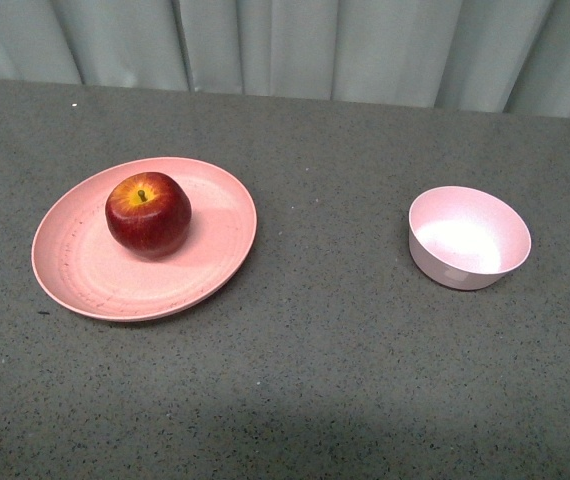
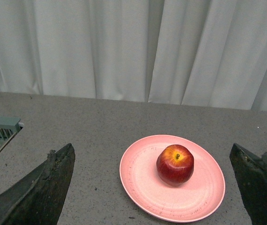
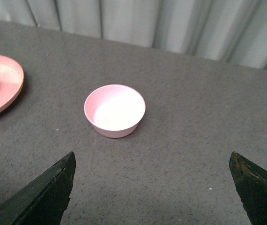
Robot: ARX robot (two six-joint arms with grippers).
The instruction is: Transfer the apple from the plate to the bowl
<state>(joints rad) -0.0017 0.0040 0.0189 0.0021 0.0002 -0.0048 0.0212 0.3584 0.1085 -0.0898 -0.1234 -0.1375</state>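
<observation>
A glossy dark-red apple (image 1: 148, 212) with a yellow patch round its stem sits on the wide salmon-pink plate (image 1: 75, 265) at the left of the table. The small pale pink bowl (image 1: 469, 237) stands empty at the right. Neither arm shows in the front view. In the left wrist view the apple (image 2: 175, 164) on the plate (image 2: 143, 187) lies ahead of my left gripper (image 2: 154, 187), which is open and empty. In the right wrist view the bowl (image 3: 114, 110) lies ahead of my right gripper (image 3: 152, 187), open and empty; the plate's edge (image 3: 2, 86) shows too.
The grey speckled table (image 1: 325, 350) runs back to a pale curtain (image 1: 295, 45). A green-grey ridged object (image 2: 0, 129) sits at the table's side in the left wrist view.
</observation>
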